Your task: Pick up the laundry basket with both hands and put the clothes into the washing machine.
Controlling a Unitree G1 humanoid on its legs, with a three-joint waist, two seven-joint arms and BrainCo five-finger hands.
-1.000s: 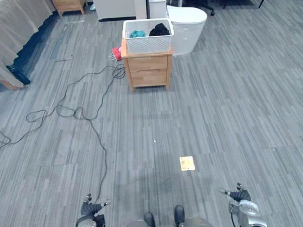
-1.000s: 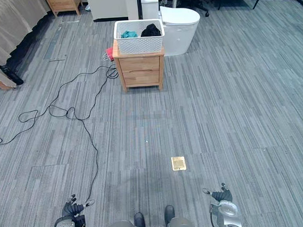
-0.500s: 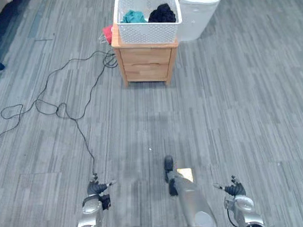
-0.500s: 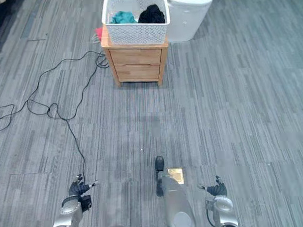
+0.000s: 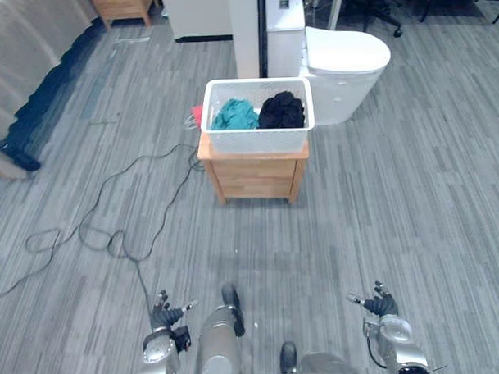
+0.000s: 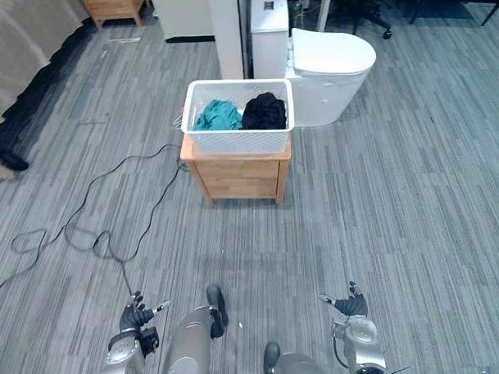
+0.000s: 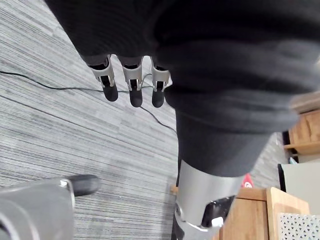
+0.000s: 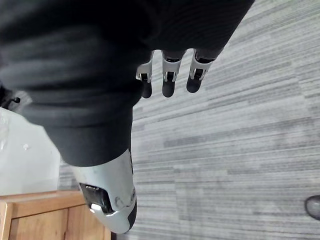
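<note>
A white perforated laundry basket (image 5: 258, 115) stands on a small wooden nightstand (image 5: 256, 174) ahead of me. It holds a teal garment (image 5: 235, 115) on the left and a black garment (image 5: 281, 111) on the right. My left hand (image 5: 162, 321) hangs low at the bottom left, far from the basket, fingers (image 7: 131, 87) relaxed and holding nothing. At the bottom right my right hand (image 5: 379, 310) is likewise open over the floor, its fingers (image 8: 167, 80) straight.
A white rounded toilet (image 5: 344, 71) stands behind and right of the nightstand, beside a white cabinet (image 5: 285, 22). A black cable (image 5: 112, 233) loops across the grey floor to the left. A bed (image 5: 24, 72) fills the upper left. A red item (image 5: 197, 115) lies behind the nightstand.
The camera has moved as I walk: the nightstand and basket sit lower in view now, and the toilet behind shows more fully. Both hands stay low and open.
</note>
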